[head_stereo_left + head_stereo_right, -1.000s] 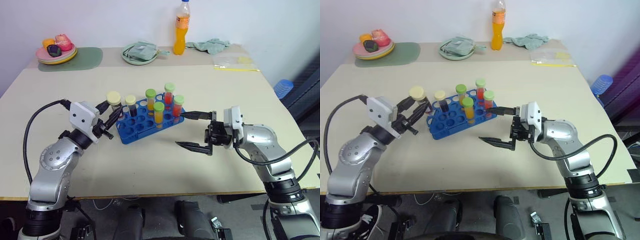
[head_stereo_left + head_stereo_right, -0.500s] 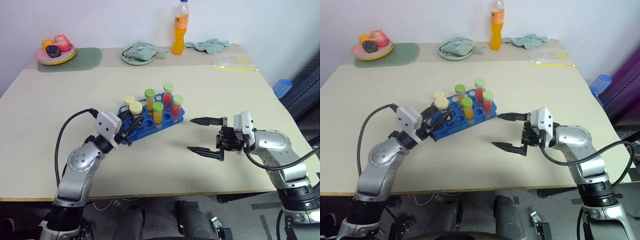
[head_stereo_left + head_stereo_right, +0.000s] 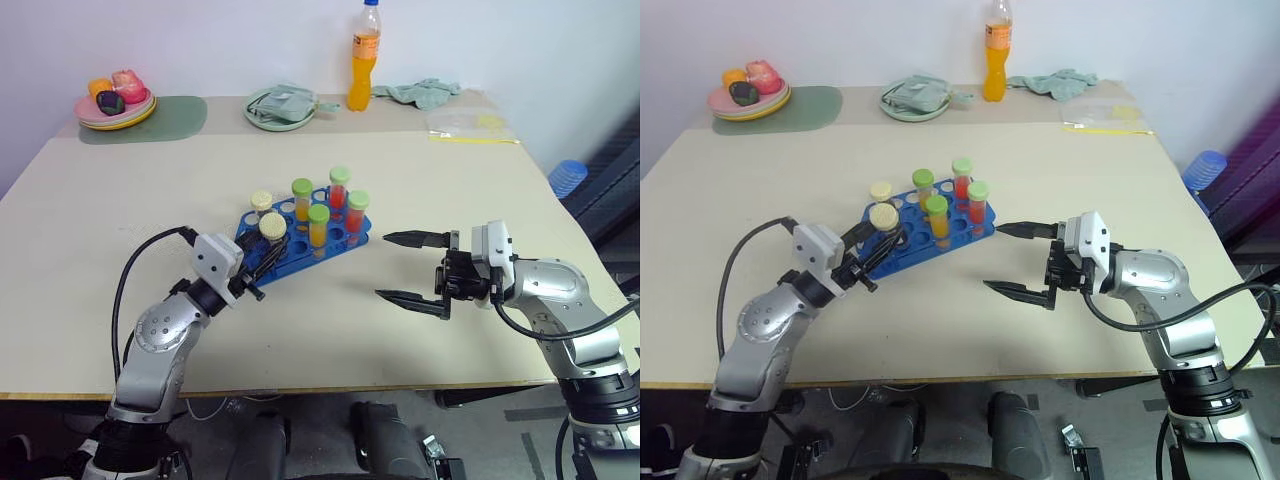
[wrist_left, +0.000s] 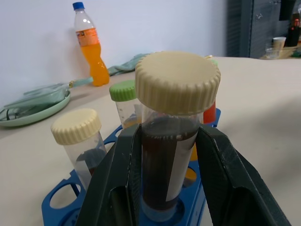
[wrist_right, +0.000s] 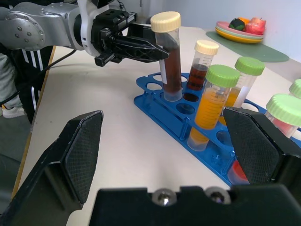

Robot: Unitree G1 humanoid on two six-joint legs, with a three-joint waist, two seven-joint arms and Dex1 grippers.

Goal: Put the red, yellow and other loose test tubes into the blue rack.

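Beige and matte, the desk (image 3: 420,160) runs back to a pale wall, where a tall plastic bottle of orange drink (image 3: 363,57) stands beside a crumpled green cloth (image 3: 425,92).

A second ago the left hand (image 3: 268,252) held its cream-capped clear test tube of dark brown liquid (image 3: 272,227) high beside the blue plastic rack (image 3: 300,237); now the hand has come down and across, and the tube's base hangs above the holes at the rack's near corner. The fingers (image 4: 117,188) are still clamped on either side of the tube. Just beyond it stands another cream-capped dark tube (image 3: 261,203), then 4 green-capped tubes of orange and red. I judge this tube nearly placed, needing only lowering into a hole and release.

The right hand (image 3: 410,270) has drawn back from the rack's far end and hovers well apart from it, jaws spread wide and empty. No loose tube lies on the desk.
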